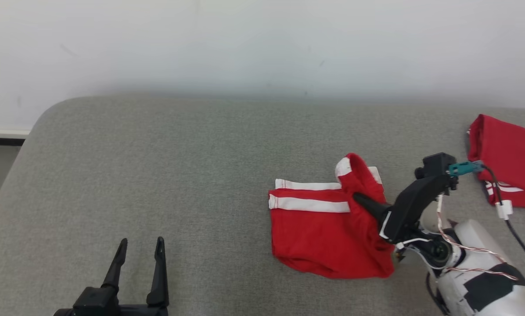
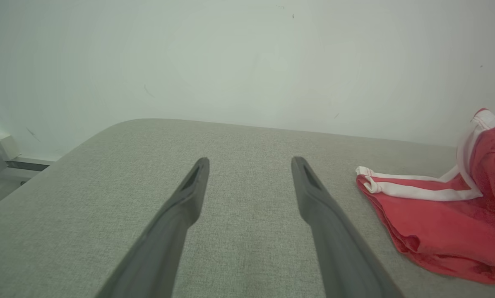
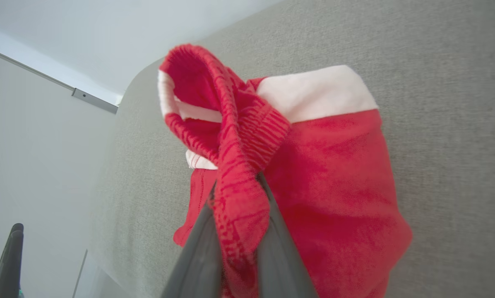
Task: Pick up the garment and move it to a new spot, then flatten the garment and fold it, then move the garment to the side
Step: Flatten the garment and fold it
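Red cloth with white stripes is what I am working with: the garment [image 1: 315, 232] lies right of centre on the grey padded table [image 1: 157, 175]. My right gripper [image 1: 358, 197] is clamped on a bunched ridge of its ribbed waistband, which stands up above the rest while the body of the cloth rests on the surface. I judge the pinch is on the waistband because that thick hem gives the fingers something firm to hold, and the rest of the cloth can trail when it is lifted. My left gripper [image 1: 142, 241] hovers at the near left with its jaws apart, holding nothing. It is well apart from the cloth, presumably out of the way until flattening needs both arms. A second red piece of clothing [image 1: 508, 153] lies by the right edge, just beyond my right arm [image 1: 477, 259], so I would carry toward the bare left side. Nothing stands in that path except the left gripper itself.
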Robot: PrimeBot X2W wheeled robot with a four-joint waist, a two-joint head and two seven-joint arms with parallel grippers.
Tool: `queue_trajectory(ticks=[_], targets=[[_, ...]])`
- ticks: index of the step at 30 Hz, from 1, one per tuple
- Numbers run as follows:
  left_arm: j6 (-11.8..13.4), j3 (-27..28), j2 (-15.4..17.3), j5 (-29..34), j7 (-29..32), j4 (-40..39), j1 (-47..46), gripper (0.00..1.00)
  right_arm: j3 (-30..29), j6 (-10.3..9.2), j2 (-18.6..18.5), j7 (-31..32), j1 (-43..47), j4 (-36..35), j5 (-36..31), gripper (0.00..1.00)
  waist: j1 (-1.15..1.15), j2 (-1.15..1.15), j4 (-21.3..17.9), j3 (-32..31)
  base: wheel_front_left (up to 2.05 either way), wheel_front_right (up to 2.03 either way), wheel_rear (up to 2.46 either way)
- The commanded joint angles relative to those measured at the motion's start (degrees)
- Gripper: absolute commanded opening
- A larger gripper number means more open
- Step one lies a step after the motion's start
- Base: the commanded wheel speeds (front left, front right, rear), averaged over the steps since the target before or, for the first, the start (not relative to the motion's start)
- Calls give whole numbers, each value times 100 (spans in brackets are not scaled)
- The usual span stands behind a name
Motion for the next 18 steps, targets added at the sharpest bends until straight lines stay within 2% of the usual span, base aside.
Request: queue_trajectory(ticks=[1,7,18], targets=[[39,-56,-11,-41,-15,15,-69,100,-68,-16,131,74,-56,57,-25,0,0,0,109,57,0,0,0],[89,-261,-9,-151,-15,54,-174,100,-323,-16,641,306,-236,460,-224,0,0,0,362,156,0,0,0],[155,-490,-10,-248,-15,175,-302,100,-630,-16,1048,264,-469,1113,-764,0,0,0,671,264,0,0,0]])
